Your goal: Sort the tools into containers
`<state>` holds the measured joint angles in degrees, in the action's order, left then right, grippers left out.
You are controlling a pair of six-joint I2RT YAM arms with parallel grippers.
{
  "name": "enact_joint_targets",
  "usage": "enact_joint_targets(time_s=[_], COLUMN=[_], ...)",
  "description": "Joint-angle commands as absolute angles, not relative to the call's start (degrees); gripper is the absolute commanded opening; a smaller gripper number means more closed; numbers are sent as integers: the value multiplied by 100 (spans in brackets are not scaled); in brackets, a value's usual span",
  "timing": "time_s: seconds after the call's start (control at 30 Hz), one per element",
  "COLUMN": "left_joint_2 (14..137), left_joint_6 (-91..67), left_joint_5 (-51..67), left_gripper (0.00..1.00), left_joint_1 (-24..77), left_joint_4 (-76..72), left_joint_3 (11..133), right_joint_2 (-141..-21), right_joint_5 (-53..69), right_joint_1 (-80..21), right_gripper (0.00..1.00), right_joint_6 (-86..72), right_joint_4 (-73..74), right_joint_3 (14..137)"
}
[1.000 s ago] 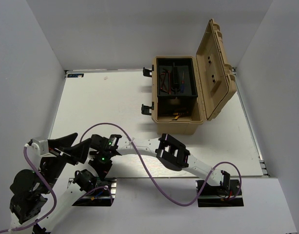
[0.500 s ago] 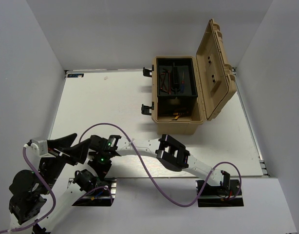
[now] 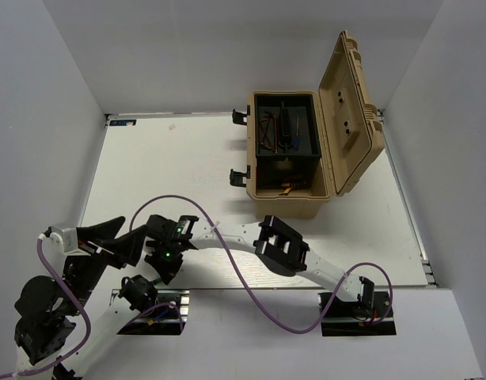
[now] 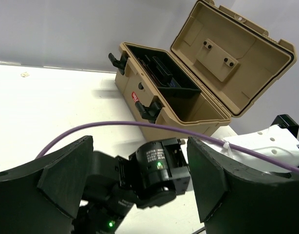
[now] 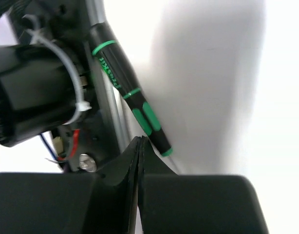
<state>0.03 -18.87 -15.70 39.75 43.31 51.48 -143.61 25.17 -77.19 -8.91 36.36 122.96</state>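
**Right pincer (image 5: 140,146) pressed together beside a screwdriver (image 5: 127,92)**

The right pincer's fingers are seen meeting at lower centre, while the left pincer (image 4: 140,163) is spread wide. The screwdriver, black with green bands and lettering, is slanted from upper left to centre. Its narrow end lies just beside the fingertips, and a grip on it cannot be confirmed. Other tools (image 3: 278,131) are held in the open tan box (image 3: 290,202) at upper right. The table (image 3: 164,166) is white and the walls (image 3: 227,47) pale grey.

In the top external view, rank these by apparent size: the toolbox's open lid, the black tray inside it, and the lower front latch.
1. open lid, though it stands up toward the camera, which may inflate it
2. black tray
3. lower front latch, plainly the smallest
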Motion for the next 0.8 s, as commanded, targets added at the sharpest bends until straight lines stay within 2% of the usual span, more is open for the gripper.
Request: enact_joint_targets(time_s=[0.0, 0.17, 0.37, 0.5, 0.6, 0.7, 0.73, 0.77], left_joint_2=[-448, -448, -448, -396, -396, -396, -396, -343], left_joint_6=[-1819, -1819, -1819, -1819, -1819, -1819, -1819, -1819], left_joint_5=[-1626, -1626, -1626, -1626, -1626, -1626, -1626, -1626], left_gripper=[88, 88, 88, 88, 88, 88, 88, 88], left_joint_1=[3964, 3964, 3964, 3964, 3964, 3964, 3964, 3964], left_joint_4=[4272, 4271, 4219, 4166, 4166, 4114, 4113, 4113], left_joint_3=[5212, 5159, 5159, 5159, 5159, 5159, 5159, 5159], right_joint_2=[-14212, -14116, -13861, -13659, -13545, -13456, -13447, -13439], right_joint_5=[2083, 2188, 3647, 3806, 3736, 3325, 3053, 2702], right_joint_1=[-7567, -7497, -7506, -7480, -7444, -7357, -7304, -7295], right_gripper=[0, 0, 0, 17, 24, 43, 55, 61], right_joint_6=[-712, -677, -431, -132, 200, 535, 588, 667], right_joint_4=[3735, 3744, 3946, 4113, 4271, 4368, 4386, 4386], right_joint_3=[12349, 12349, 12524, 12788, 12814, 12893, 12928, 12981])
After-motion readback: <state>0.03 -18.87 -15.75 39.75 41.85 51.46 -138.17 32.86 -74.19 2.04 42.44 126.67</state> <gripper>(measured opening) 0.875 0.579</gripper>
